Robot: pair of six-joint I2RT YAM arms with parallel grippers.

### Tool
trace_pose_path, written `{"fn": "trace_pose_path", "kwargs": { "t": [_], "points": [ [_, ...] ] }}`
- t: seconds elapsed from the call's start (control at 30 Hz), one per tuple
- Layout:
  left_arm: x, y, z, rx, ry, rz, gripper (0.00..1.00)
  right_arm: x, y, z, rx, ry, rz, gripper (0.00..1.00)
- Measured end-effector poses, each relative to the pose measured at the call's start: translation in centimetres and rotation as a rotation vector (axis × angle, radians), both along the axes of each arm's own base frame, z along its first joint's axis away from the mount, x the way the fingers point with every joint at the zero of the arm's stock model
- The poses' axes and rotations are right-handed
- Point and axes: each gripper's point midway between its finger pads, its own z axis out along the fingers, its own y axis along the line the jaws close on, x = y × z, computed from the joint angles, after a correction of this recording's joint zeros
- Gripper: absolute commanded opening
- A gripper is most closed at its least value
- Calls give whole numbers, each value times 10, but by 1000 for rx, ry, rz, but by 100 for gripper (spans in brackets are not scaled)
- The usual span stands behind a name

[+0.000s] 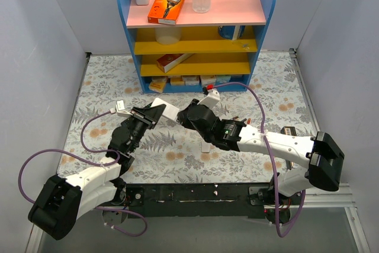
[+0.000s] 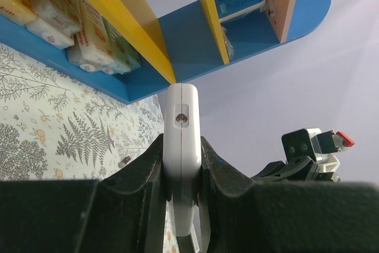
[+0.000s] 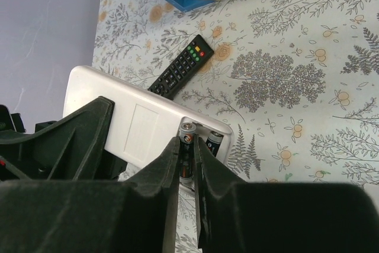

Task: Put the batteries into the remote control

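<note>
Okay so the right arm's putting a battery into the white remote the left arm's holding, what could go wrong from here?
1. The left fingers clamp the remote control only near one end, so pushing on it could twist it or make it slip.
2. The battery in the right fingers sits close beside a seated battery. The fingers may nudge that one, or the held battery could go in crooked.

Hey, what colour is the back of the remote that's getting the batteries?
Plain white. The remote control shows best in the right wrist view.
</note>
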Motion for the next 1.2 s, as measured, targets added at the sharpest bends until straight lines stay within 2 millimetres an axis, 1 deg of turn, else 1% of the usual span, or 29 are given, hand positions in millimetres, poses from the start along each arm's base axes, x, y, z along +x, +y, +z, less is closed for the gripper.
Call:
{"fn": "trace_pose_path", "kwargs": {
  "t": [0.1, 0.5, 0.77, 0.8, 0.97, 1.03, 1.2],
  "points": [
    [0, 0, 0, -9, 4, 0, 12, 0, 0, 0, 0, 0, -1, 31],
    [0, 1, 1, -33, 19, 2, 13, 0, 4, 7, 16, -17, 6, 46],
    [0, 0, 3, -46, 18, -1, 13, 0, 5, 11, 8, -32, 15, 48],
    [0, 0, 3, -47, 19, -1, 13, -1, 5, 11, 7, -34, 17, 52],
    [-1, 0, 3, -56, 18, -2, 13, -1, 7, 15, -2, -47, 24, 54],
    [-1, 0, 4, -58, 17, -3, 13, -2, 7, 16, -4, -48, 25, 57],
    [-1, 0, 3, -59, 20, -3, 12, -2, 6, 16, -15, -49, 22, 58]
  ]
}}
